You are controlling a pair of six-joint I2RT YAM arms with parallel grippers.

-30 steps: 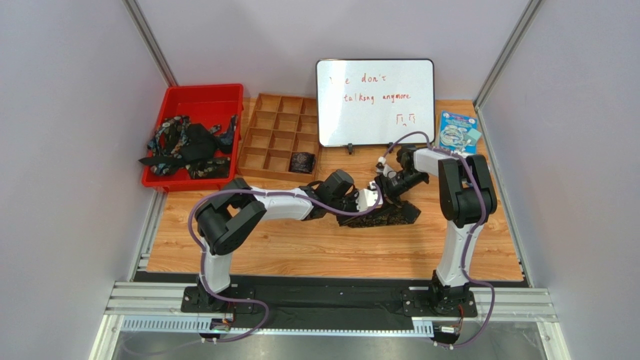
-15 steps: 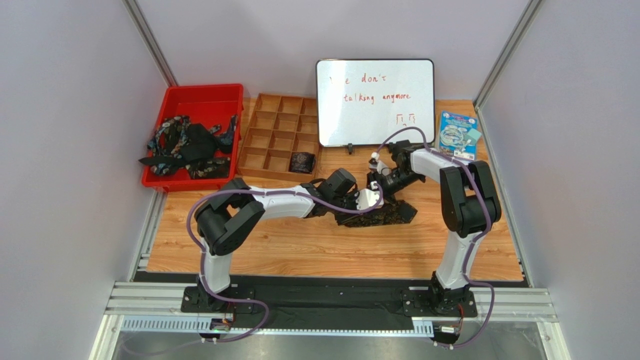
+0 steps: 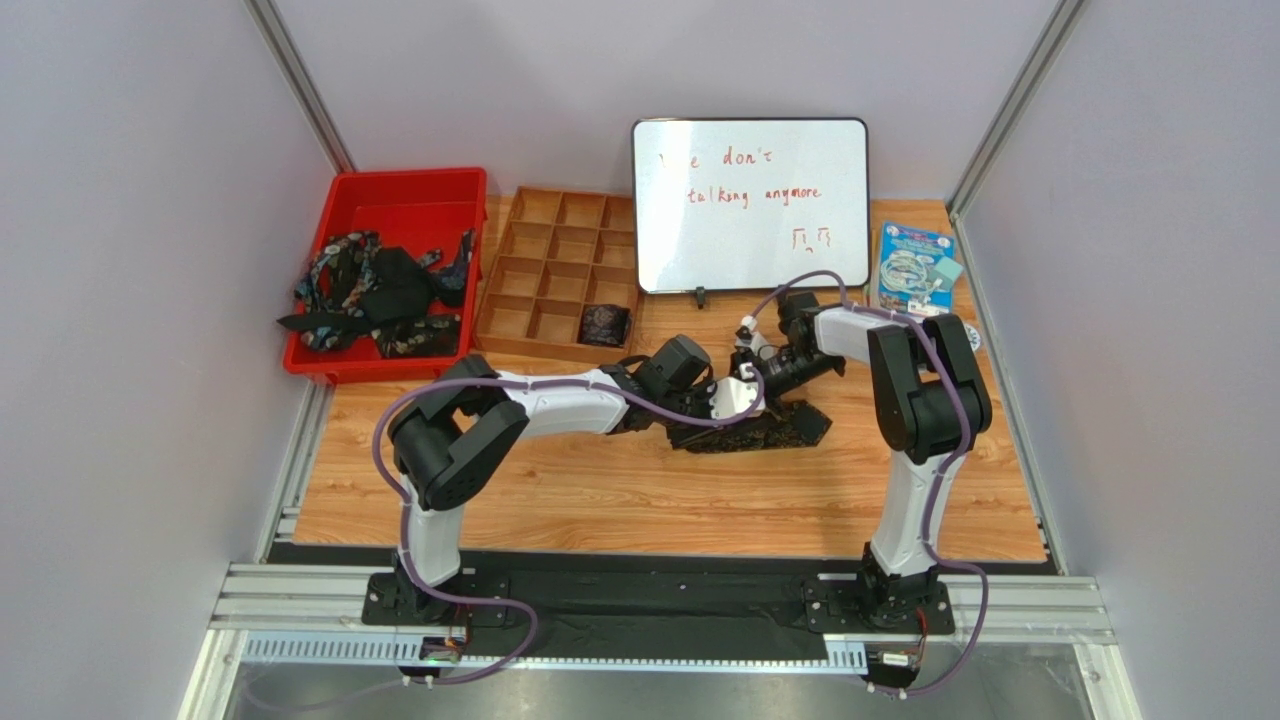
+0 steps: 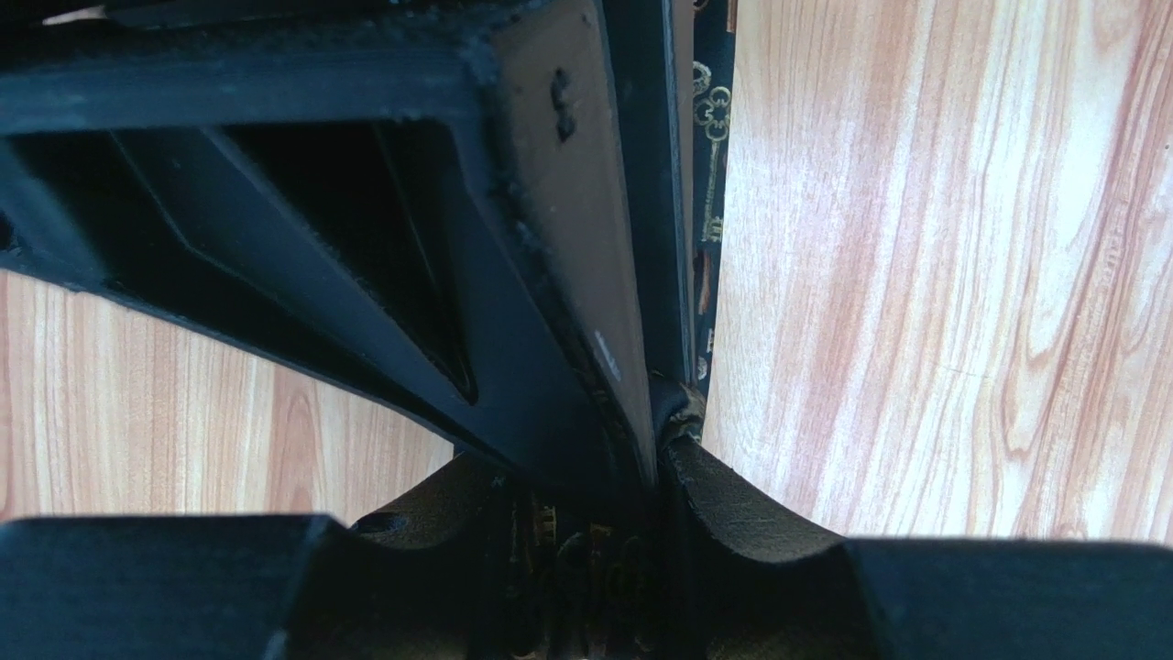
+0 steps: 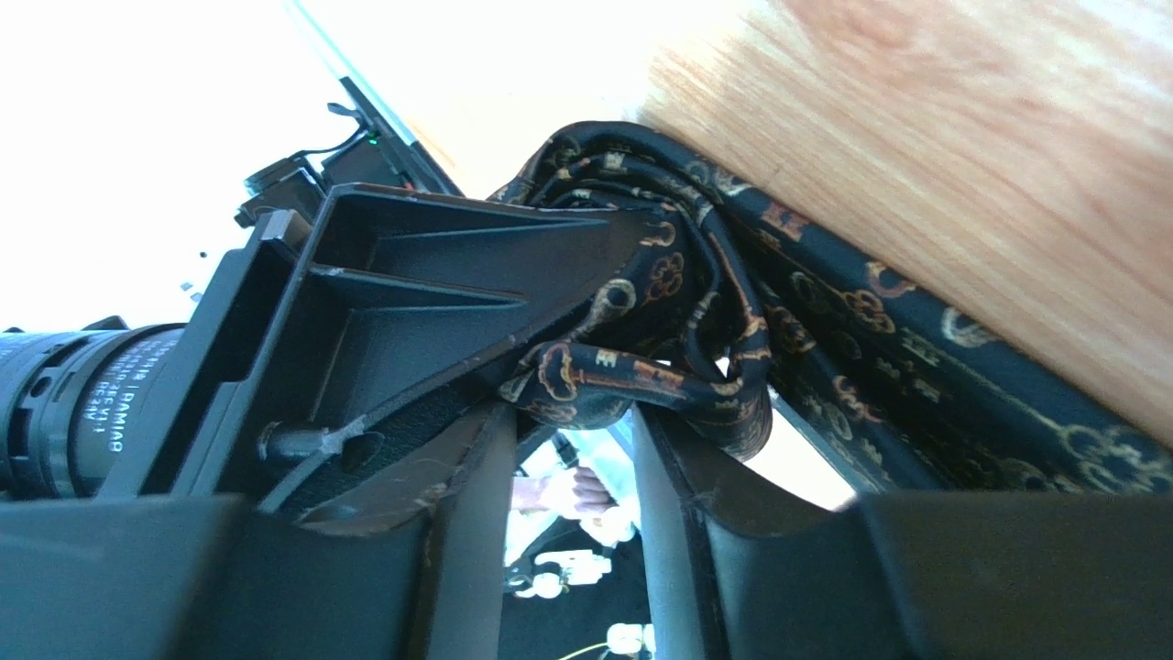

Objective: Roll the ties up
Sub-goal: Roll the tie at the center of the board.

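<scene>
One tie point(image 3: 759, 432) lies on the wooden table, black with a brown-gold pattern and partly wound into a coil point(image 5: 661, 282). My left gripper point(image 3: 718, 405) is shut on that coil, and dark patterned fabric point(image 4: 576, 547) fills the gap between its fingers point(image 4: 751, 512). The tie's flat tail point(image 4: 708, 124) runs away over the wood. My right gripper point(image 3: 760, 369) is right behind the coil. It is open, with light showing between its fingertips point(image 5: 576, 424), which touch the coil's edge. More ties point(image 3: 376, 293) lie tangled in the red bin point(image 3: 398, 192). A rolled tie point(image 3: 606, 323) sits in the wooden divider tray point(image 3: 553, 255).
A whiteboard point(image 3: 748, 203) stands at the back centre, close behind the right gripper. A blue packet point(image 3: 917, 266) lies at the back right. The red bin and the divider tray are at the back left. Bare wood stretches in front of the tie.
My right gripper has moved left toward the coil and its jaws have spread apart. My left gripper has stayed shut on the coil.
</scene>
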